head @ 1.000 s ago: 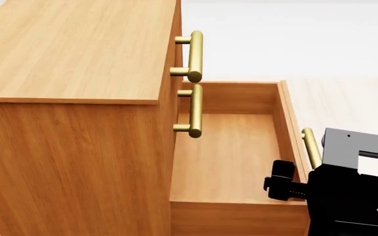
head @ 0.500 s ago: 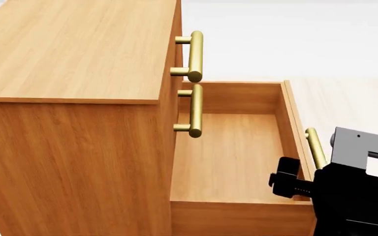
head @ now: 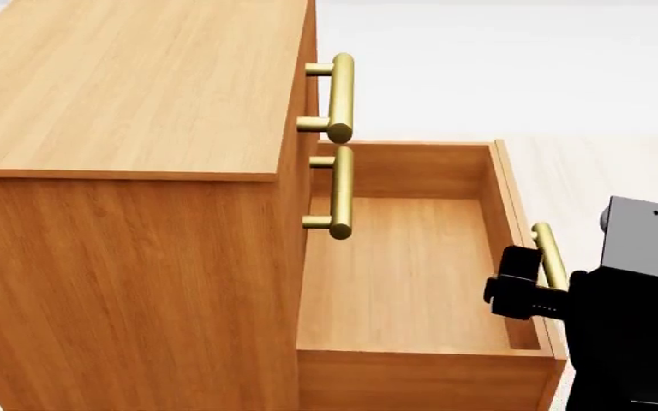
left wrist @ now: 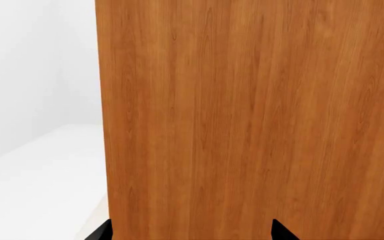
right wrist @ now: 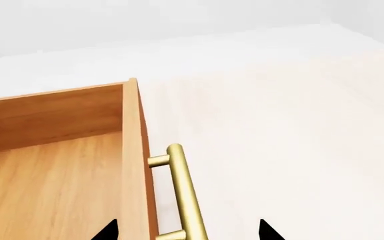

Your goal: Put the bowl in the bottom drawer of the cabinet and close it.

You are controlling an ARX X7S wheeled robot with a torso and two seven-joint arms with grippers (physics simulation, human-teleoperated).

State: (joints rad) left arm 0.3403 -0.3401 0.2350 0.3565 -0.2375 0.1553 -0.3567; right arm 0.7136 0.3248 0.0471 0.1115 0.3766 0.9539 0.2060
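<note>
Standing open beside the cabinet [head: 134,171], the bottom drawer [head: 409,274] is pulled well out, and its wooden floor is bare. The bowl is not in any view, so it is not yet inside. The right hand [right wrist: 185,232] sits at the drawer's brass bar handle [right wrist: 182,190]; in the right wrist view its two dark fingertips [right wrist: 106,231] stand spread on either side of the handle and drawer front, not pinching it. The left hand [left wrist: 188,232] faces the cabinet's flat wooden side up close, its fingertips also spread apart and empty. The two upper drawers look closed. Judging by this, opening is done; fetching the bowl, placing it and pushing the drawer shut all remain.
</note>
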